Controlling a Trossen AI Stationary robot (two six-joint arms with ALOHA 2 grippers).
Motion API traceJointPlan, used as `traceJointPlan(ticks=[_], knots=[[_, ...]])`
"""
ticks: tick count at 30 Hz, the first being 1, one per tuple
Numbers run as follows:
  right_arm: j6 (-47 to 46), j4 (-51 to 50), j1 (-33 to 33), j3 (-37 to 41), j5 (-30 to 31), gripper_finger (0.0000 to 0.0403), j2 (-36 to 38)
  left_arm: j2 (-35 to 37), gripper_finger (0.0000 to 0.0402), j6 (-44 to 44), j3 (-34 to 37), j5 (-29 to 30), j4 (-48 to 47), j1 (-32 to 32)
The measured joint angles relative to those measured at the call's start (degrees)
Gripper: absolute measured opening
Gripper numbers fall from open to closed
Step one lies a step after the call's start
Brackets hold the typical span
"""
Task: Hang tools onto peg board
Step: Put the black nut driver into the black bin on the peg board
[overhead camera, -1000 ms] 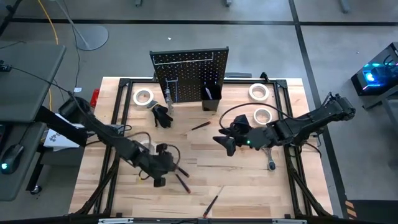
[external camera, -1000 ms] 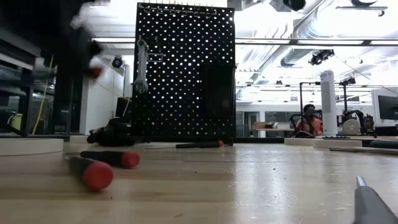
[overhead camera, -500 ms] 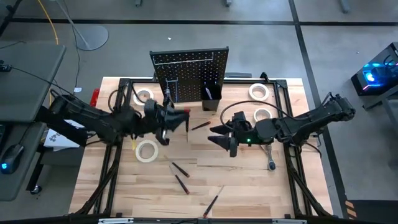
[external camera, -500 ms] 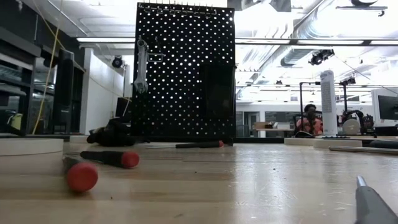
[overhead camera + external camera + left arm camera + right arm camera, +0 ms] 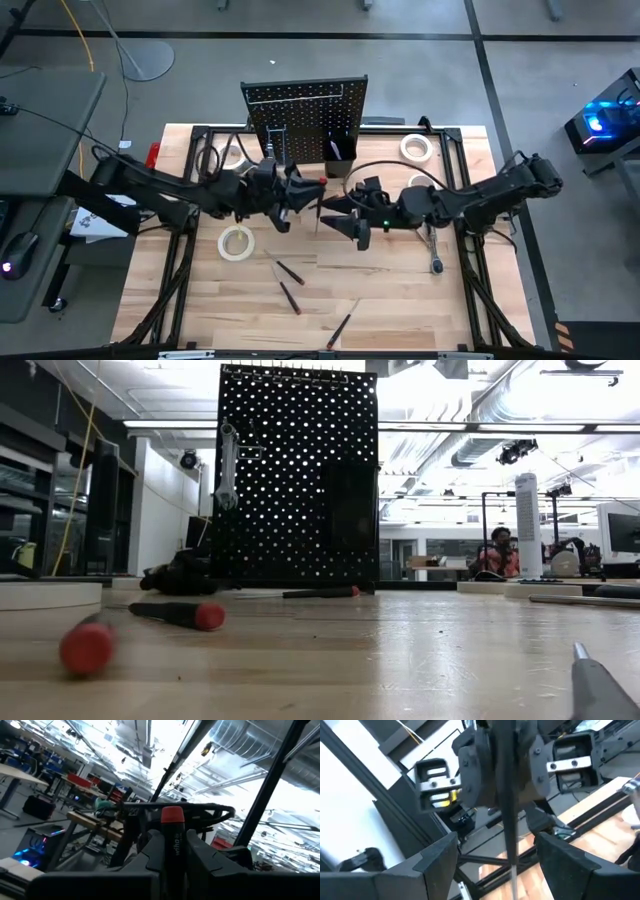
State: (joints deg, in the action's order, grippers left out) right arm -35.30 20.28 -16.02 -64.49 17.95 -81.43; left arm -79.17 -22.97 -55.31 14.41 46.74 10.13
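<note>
From above, my left tool (image 5: 297,190) sits mid-tabletop just in front of the peg board (image 5: 305,120), pinching a red-handled screwdriver (image 5: 312,183) by its handle, the thin shaft pointing down toward the wood. My left wrist view shows what the overhead one cannot: the red cap and black grip (image 5: 173,835) squeezed between my two dark fingers (image 5: 150,857). My right tool (image 5: 345,212) faces it from the right, fingers spread wide on either side of that shaft without touching; in my right wrist view the dark shaft (image 5: 507,815) runs straight down between my open fingers (image 5: 437,857), with the left tool behind it.

The low view misses both tools but shows the board standing upright, black, full of holes, with a silver wrench (image 5: 228,465) hung near its upper left. The small black bin (image 5: 339,153) on the board's front holds something pale that I cannot make out.

A white tape roll (image 5: 236,242) lies left of centre, two more (image 5: 416,148) lie far right, loose screwdrivers (image 5: 290,272) lie nearer, and a ratchet (image 5: 435,255) sits right on the tabletop (image 5: 400,300).
</note>
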Motion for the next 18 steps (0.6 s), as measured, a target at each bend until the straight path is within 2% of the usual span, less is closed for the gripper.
traceJointPlan(ticks=[6, 9, 12, 14, 16, 18], knots=[[1.87, 1.1, 1.99, 0.0, -1.94, 0.0256, -0.07, -3.07, 0.0035, -0.01, -3.2, -2.22, 0.04, -0.68], [2.26, 1.09, 2.19, 0.0, -1.93, 0.024, -0.07, -3.1, 0.0035, 0.37, -3.52, -2.32, -0.13, -0.94], [2.89, 1.32, 2.13, 0.0, -1.92, 0.0186, -0.04, -2.63, 0.0035, 0.56, -3.56, -2.29, -0.27, -1.18], [3.27, 1.37, 2.11, 0.0, -1.81, 0.0125, -0.04, -2.55, 0.0035, 0.58, -3.56, -2.29, -0.25, -1.22], [4.21, 2.21, 2.13, 0.0, -1.59, 0.0049, -0.04, -2.55, 0.0035, 0.54, -3.56, -2.2, -0.82, -1.22], [5.59, 2.96, 2.07, 0.02, -0.97, 0.0021, -0.07, -2.5, 0.0035, 0.27, -3.59, -2.22, -1.56, -1.22]])
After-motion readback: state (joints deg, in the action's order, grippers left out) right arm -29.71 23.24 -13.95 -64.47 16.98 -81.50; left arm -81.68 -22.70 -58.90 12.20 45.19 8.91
